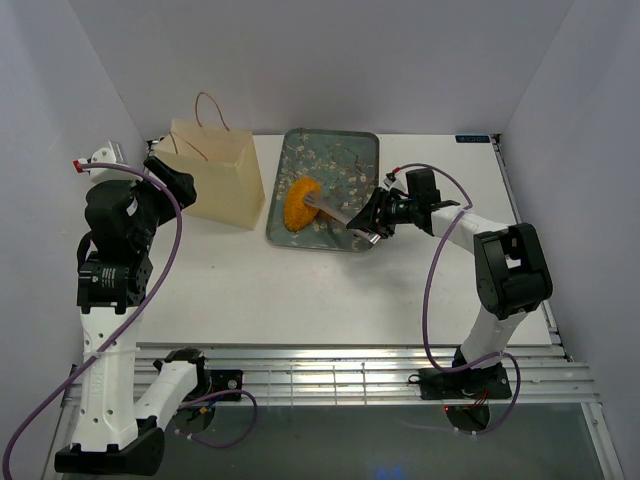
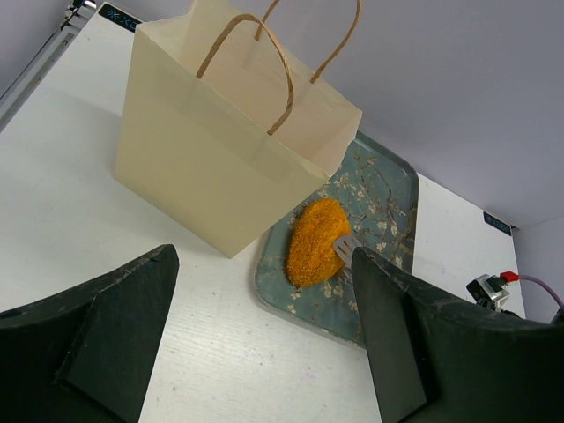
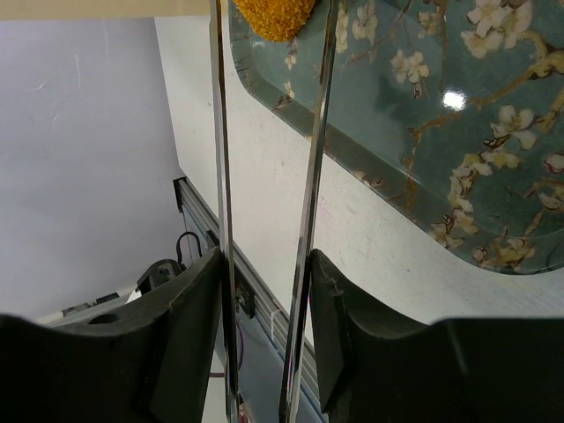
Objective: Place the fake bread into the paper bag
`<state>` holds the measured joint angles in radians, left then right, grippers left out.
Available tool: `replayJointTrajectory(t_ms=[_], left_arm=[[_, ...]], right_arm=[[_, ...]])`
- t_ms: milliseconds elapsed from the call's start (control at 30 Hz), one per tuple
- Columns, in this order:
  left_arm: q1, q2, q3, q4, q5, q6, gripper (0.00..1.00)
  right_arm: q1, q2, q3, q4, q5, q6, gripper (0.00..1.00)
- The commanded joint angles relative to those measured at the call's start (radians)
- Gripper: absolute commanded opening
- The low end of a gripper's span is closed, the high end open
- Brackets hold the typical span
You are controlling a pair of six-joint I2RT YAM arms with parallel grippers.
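The fake bread (image 1: 301, 203) (only the orange loaf shows) lies on the left half of the tray (image 1: 352, 160), just beside the paper bag (image 1: 215, 178). The right gripper (image 1: 377, 224) is clenched on thin metal tongs (image 1: 335, 211) whose tips reach the loaf's edge. So shallow a pinch may let it slip out. The left gripper (image 1: 180, 188) hangs released near the bag, which a knock on its rim could tip.
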<state>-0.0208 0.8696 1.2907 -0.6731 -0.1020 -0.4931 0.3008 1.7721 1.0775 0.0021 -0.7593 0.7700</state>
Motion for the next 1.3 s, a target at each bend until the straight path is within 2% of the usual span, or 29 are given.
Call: replayJointTrajectory(t_ms=[0,267,767,1033,1267], left_arm=[[0.005,-0.006,0.007,-0.002,-0.008,0.013,0.90],[0.005,-0.011,0.005,-0.002,-0.010,0.011,0.90],[0.005,-0.009,0.010,0.000,-0.004,0.008,0.90],[0.005,-0.009,0.004,0.001,0.002,0.001,0.90],[0.005,-0.014,0.001,0.003,0.001,-0.002,0.90]], right_arm=[[0.004,-0.026,0.025,0.024,0.015,-0.024,0.29],[0.004,-0.089,0.016,-0.001,0.081,-0.067,0.08],[0.009,-0.238,0.067,-0.125,0.164,-0.190,0.08],[0.090,-0.298,0.317,-0.255,0.331,-0.385,0.08],[0.268,-0.269,0.597,-0.309,0.520,-0.543,0.08]])
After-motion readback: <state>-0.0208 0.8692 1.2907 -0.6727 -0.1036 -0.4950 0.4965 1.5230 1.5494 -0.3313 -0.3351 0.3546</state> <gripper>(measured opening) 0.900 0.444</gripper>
